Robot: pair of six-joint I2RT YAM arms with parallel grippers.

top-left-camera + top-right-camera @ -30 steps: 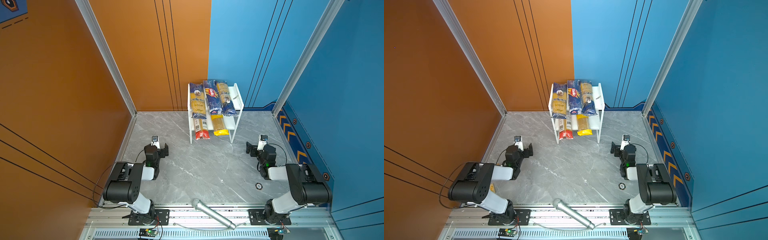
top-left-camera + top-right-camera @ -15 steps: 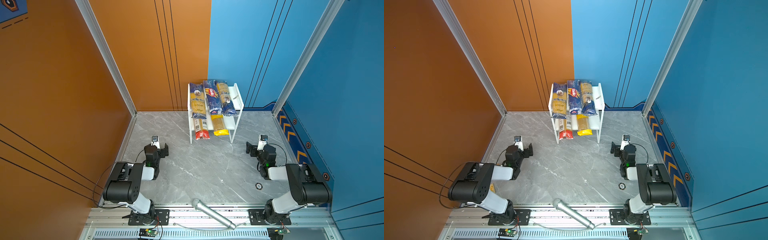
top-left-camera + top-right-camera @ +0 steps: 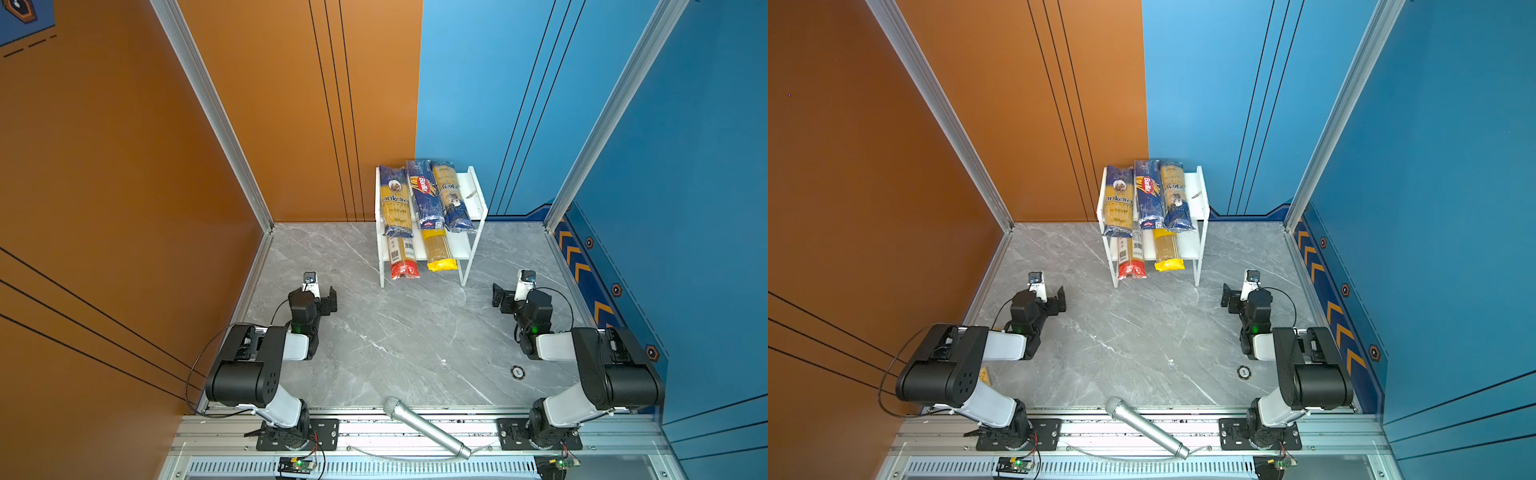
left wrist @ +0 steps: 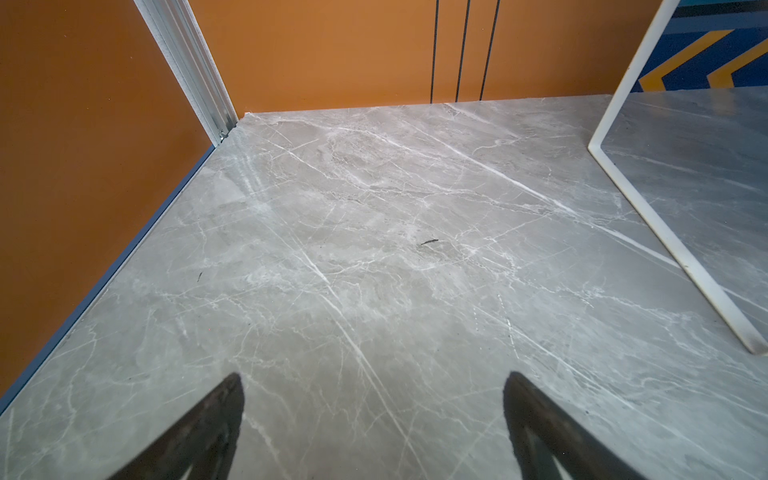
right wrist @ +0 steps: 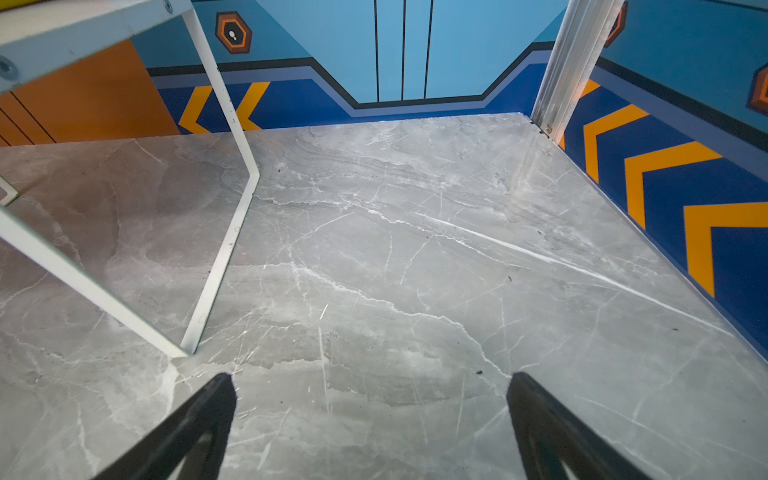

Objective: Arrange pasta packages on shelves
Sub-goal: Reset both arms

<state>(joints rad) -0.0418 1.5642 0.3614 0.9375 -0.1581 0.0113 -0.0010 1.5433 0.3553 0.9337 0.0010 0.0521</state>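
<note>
No change since earlier: left tool [image 4: 374, 376], right tool [image 5: 370, 376] apart; whole pasta packages [image 3: 426, 199] in both top views only.

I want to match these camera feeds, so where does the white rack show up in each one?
Top view: rack at back centre of the table.
Top view: rack at back centre again.
Left wrist: only one white leg of it shows.
Right wrist: a leg of the other side shows.
Shared landmark: the yellow chevrons, seen in all four.
</note>
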